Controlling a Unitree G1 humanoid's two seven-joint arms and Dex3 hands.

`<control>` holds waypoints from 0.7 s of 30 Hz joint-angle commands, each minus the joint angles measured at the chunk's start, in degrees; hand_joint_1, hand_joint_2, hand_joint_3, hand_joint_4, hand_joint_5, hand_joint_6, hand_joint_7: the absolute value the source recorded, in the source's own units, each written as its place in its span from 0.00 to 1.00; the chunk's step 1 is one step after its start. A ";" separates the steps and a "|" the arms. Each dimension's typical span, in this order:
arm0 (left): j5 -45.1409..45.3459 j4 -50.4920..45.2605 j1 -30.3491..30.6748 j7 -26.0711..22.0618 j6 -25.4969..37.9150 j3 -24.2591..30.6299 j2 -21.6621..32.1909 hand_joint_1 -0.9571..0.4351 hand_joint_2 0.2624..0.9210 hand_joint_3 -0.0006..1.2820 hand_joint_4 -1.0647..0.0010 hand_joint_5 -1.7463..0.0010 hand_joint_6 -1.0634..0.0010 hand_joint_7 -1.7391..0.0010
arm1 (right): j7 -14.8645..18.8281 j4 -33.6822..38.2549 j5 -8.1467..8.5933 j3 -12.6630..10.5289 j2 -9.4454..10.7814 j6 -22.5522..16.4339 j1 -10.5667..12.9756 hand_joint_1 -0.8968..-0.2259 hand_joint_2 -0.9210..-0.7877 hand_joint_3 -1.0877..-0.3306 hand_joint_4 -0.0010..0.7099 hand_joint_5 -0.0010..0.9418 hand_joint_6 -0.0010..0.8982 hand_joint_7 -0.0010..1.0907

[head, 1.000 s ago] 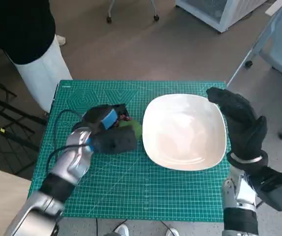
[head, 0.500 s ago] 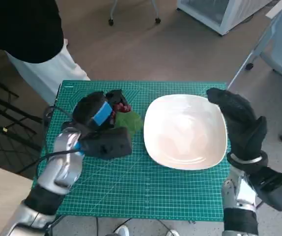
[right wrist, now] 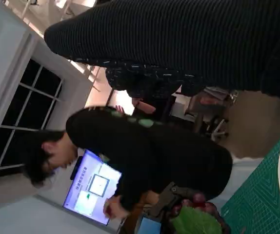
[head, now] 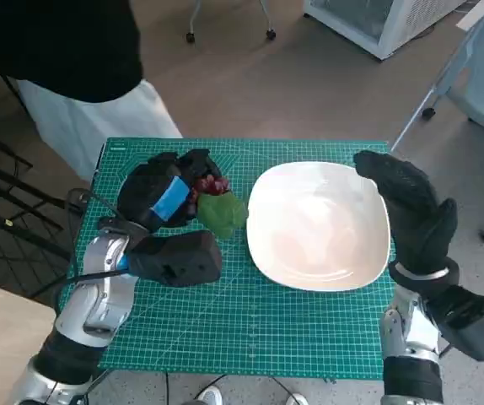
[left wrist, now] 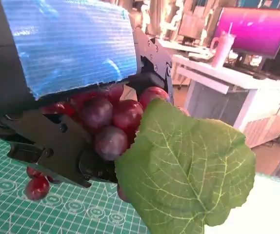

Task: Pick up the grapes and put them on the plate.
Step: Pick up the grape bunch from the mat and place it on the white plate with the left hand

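My left hand (head: 162, 196) grips a bunch of dark red grapes (head: 212, 185) with a big green leaf (head: 223, 213), raised a little above the green mat, left of the plate. The left wrist view shows the grapes (left wrist: 111, 117) clasped in the black fingers (left wrist: 57, 146), the leaf (left wrist: 186, 168) hanging in front, and a few grapes dangling over the mat. The white plate (head: 318, 224) lies on the right half of the mat with nothing on it. At the plate's right rim my right hand (head: 411, 211) hovers with its gloved fingers spread and nothing in them. The right wrist view catches the grapes and leaf (right wrist: 193, 219) far off.
The green cutting mat (head: 225, 329) covers the small table. A person in a black top and white trousers (head: 90, 93) stands at the table's far left corner and also shows in the right wrist view as a person (right wrist: 145, 151). Chair legs and a white cabinet stand on the floor beyond.
My left hand has closed on the grapes and lifted them off the mat, moving almost straight up. The person has leaned further into view. The right hand has not moved.
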 commanded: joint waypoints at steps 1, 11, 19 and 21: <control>0.79 0.11 -1.56 0.12 -0.63 -0.37 -0.98 0.69 1.00 0.13 0.43 0.26 0.52 0.29 | -0.22 0.18 0.31 -0.14 0.34 0.57 0.37 0.61 0.00 0.66 0.34 0.00 0.04 0.42; 2.35 4.04 -7.45 -2.17 0.55 -4.34 -5.14 0.69 1.00 0.13 0.41 0.26 0.55 0.29 | -0.62 -1.53 0.33 -0.13 0.26 1.48 1.18 0.61 0.00 0.66 0.34 0.00 0.04 0.43; 3.17 8.33 -15.55 -6.76 1.40 -7.91 -9.17 0.69 1.00 0.14 0.46 0.19 0.52 0.34 | -0.66 -2.75 0.32 -0.40 -0.13 1.77 1.95 0.62 0.00 0.66 0.34 0.00 0.04 0.43; 3.15 9.68 -17.57 -7.48 0.81 -8.74 -9.94 0.69 1.00 0.15 0.47 0.18 0.52 0.34 | -0.74 -3.10 0.25 -0.46 -0.20 1.75 2.17 0.62 0.00 0.66 0.34 0.00 0.04 0.43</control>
